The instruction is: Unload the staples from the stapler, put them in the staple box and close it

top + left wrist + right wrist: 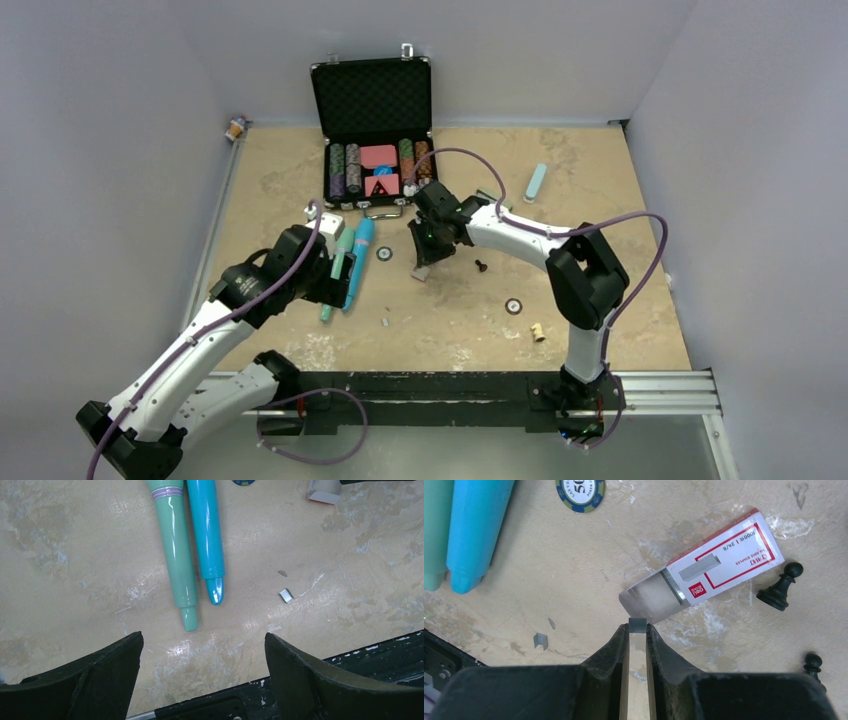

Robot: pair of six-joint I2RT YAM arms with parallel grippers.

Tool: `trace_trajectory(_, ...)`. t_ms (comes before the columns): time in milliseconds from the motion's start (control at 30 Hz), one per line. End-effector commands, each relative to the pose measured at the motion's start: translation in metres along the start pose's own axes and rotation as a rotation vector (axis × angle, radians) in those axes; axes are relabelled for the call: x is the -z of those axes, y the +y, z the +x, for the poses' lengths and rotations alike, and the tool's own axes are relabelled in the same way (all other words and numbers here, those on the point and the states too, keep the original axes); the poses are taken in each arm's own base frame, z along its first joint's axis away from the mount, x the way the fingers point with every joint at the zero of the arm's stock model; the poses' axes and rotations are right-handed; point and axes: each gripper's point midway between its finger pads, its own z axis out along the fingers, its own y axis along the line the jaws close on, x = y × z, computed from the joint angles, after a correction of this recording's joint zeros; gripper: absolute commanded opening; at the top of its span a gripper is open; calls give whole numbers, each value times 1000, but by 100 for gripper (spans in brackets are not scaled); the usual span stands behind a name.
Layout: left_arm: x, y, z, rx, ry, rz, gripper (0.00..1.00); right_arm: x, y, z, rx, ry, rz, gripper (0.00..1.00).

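Staple strip (637,625), short, grey, pinched between right fingers (611,647) near staple box (724,562), left fingers (115,665) spread wide.

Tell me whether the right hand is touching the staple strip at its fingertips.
Touching. The right wrist view shows the right hand pinching the small grey staple strip between both fingertips.

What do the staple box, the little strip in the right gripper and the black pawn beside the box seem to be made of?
Staple box: printed cardboard, matte, with flat folded edges. Strip, pinched in the right gripper: probably metal, grey with a dull shine. Pawn: black, smooth, slightly glossy; plastic or painted wood, unclear which.
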Motion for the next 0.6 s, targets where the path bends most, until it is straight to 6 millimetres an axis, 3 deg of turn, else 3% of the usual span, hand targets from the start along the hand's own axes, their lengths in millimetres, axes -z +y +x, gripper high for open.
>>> trace_trajectory(0,2,1,-7,10,-27,-2,94,9,6,-28,102,-90,-3,0)
trace_trajectory(233,2,1,-7,9,-26,-2,94,-3,-5,-21,158,-77,33,0)
trace_trajectory(567,2,1,-8,10,-28,-1,94,-12,-1,-8,173,-58,-12,0)
